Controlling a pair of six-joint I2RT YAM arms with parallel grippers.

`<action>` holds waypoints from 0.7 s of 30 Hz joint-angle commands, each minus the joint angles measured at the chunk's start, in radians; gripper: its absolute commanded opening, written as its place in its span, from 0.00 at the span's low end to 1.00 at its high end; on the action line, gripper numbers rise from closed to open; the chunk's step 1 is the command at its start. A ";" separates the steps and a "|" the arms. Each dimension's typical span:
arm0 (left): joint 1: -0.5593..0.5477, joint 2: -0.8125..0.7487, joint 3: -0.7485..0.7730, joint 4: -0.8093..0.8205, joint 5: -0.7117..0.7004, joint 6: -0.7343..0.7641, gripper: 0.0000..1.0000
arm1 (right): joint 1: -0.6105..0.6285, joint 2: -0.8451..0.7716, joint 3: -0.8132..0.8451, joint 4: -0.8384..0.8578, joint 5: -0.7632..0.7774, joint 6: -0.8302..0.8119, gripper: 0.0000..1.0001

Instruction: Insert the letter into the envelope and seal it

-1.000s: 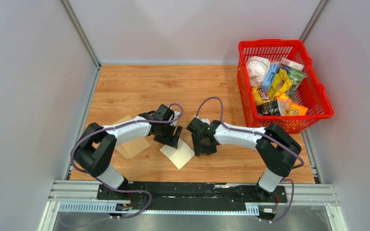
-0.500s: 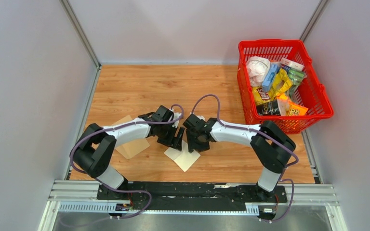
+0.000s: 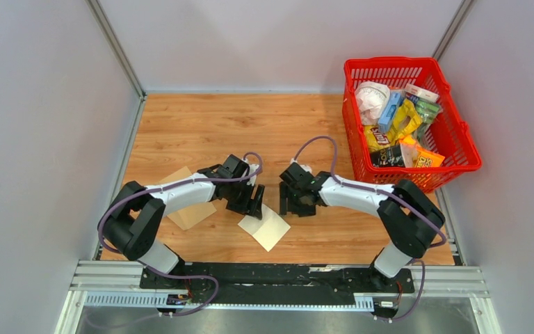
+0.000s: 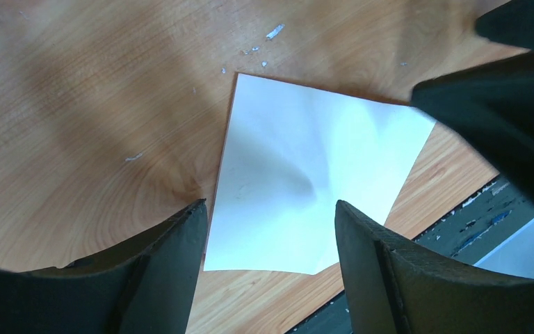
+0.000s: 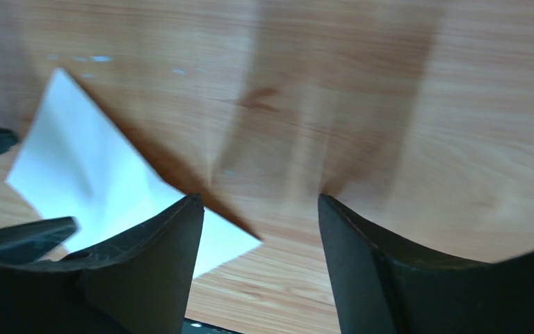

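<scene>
The letter (image 3: 267, 228) (image 4: 306, 177) (image 5: 69, 163) is a pale creased sheet lying flat on the wooden table, turned like a diamond. My left gripper (image 3: 252, 206) (image 4: 270, 209) hangs open just above the letter's upper-left part, with nothing between its fingers. To the right of the letter, my right gripper (image 3: 293, 207) (image 5: 259, 202) is open over bare wood, holding nothing. The tan envelope (image 3: 193, 214) lies flat to the left, partly hidden under my left arm.
A red basket (image 3: 389, 62) full of snack packets stands at the back right. Grey walls close the table on three sides. A black and metal rail (image 3: 278, 275) runs along the near edge, close below the letter.
My right gripper has pulled back to the right, off the letter, and its jaws have widened. The letter has shifted slightly on the table. The left gripper has hardly moved.
</scene>
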 commanded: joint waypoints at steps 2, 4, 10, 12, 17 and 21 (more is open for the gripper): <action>-0.004 -0.032 -0.016 0.016 -0.040 -0.037 0.75 | -0.020 -0.114 -0.099 -0.090 0.043 0.032 0.69; -0.004 -0.039 -0.016 0.013 -0.038 -0.041 0.75 | -0.019 -0.153 -0.130 -0.070 -0.014 0.055 0.66; -0.004 -0.058 -0.019 0.009 -0.031 -0.060 0.75 | -0.002 -0.217 -0.222 0.009 -0.172 0.141 0.61; -0.004 -0.062 -0.020 0.006 -0.028 -0.064 0.75 | -0.002 -0.223 -0.248 0.045 -0.195 0.176 0.57; -0.005 -0.065 -0.025 0.004 -0.015 -0.067 0.75 | 0.026 -0.213 -0.278 0.091 -0.211 0.236 0.46; -0.004 -0.070 -0.033 0.015 0.014 -0.069 0.75 | 0.035 -0.162 -0.262 0.104 -0.195 0.244 0.37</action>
